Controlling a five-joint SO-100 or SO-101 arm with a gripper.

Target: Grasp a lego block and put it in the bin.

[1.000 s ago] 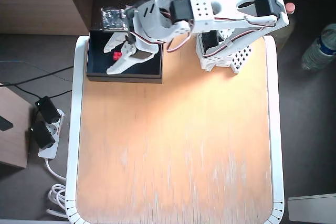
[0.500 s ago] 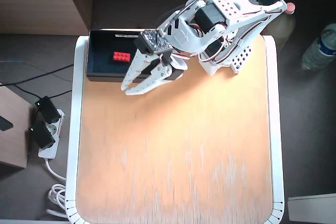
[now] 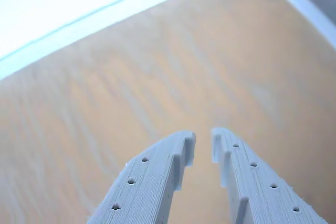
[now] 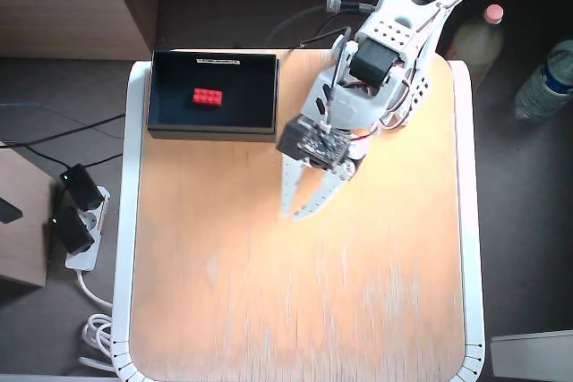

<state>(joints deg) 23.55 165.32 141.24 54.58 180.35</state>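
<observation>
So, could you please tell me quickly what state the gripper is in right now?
Gripper: nearly closed, a narrow gap between the fingertips, holding nothing; the red lego block lies in the black bin.

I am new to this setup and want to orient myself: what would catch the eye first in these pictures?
The lego block, bright red, lies inside the bin at the table's upper left corner in the overhead view. The white arm reaches from the top edge, its gripper empty over bare wood near the table's middle; the wrist view shows its tips almost closed.
</observation>
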